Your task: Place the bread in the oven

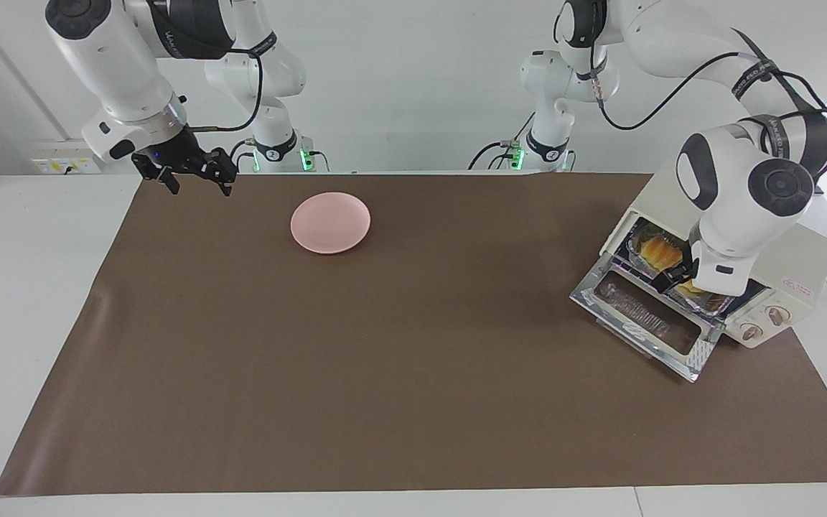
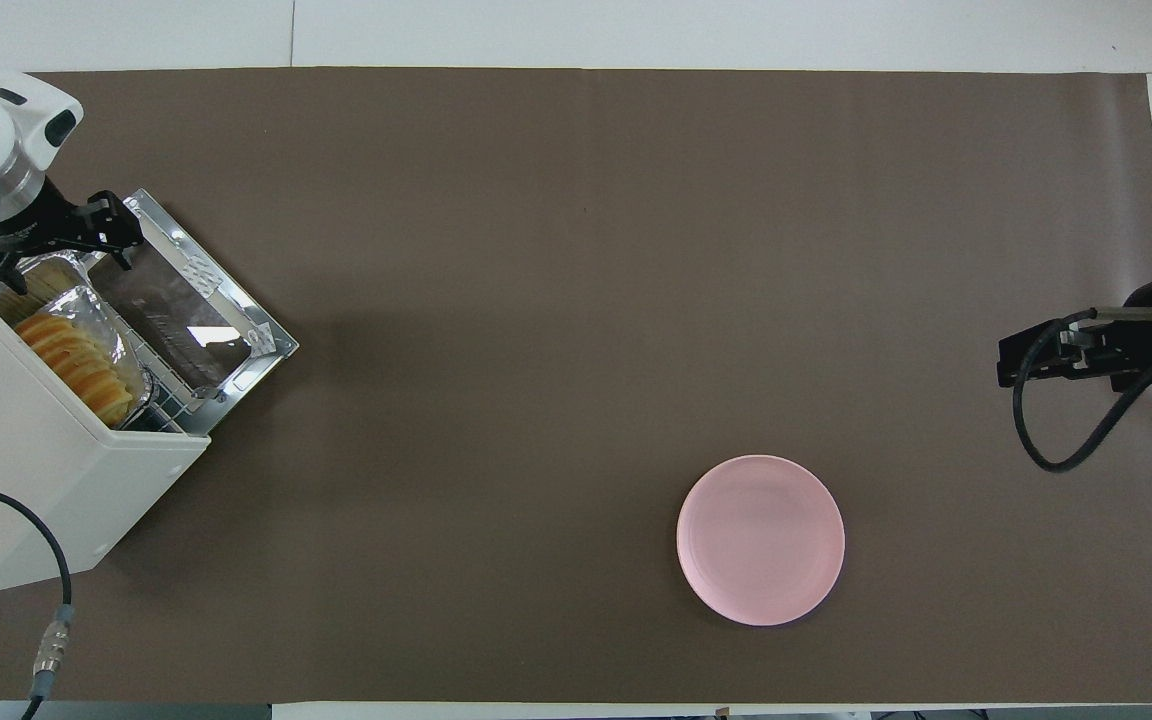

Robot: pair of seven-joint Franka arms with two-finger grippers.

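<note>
The bread (image 1: 656, 251) is a golden ridged loaf lying in a silver foil tray (image 2: 96, 310) on the rack inside the oven (image 1: 794, 266). It also shows in the overhead view (image 2: 76, 360). The cream-white oven (image 2: 26, 470) stands at the left arm's end of the table, with its glass door (image 1: 643, 316) dropped open. My left gripper (image 1: 675, 276) hangs open and empty just above the oven's mouth, clear of the bread, and also shows in the overhead view (image 2: 51, 250). My right gripper (image 1: 197, 183) waits open above the table's corner at the right arm's end.
A round pink plate (image 1: 330, 222) lies bare on the brown mat (image 1: 385, 359), nearer the robots and toward the right arm's end; it also shows in the overhead view (image 2: 760, 540). The oven's open door (image 2: 186, 310) juts out over the mat. A black cable (image 2: 46, 620) trails from the oven.
</note>
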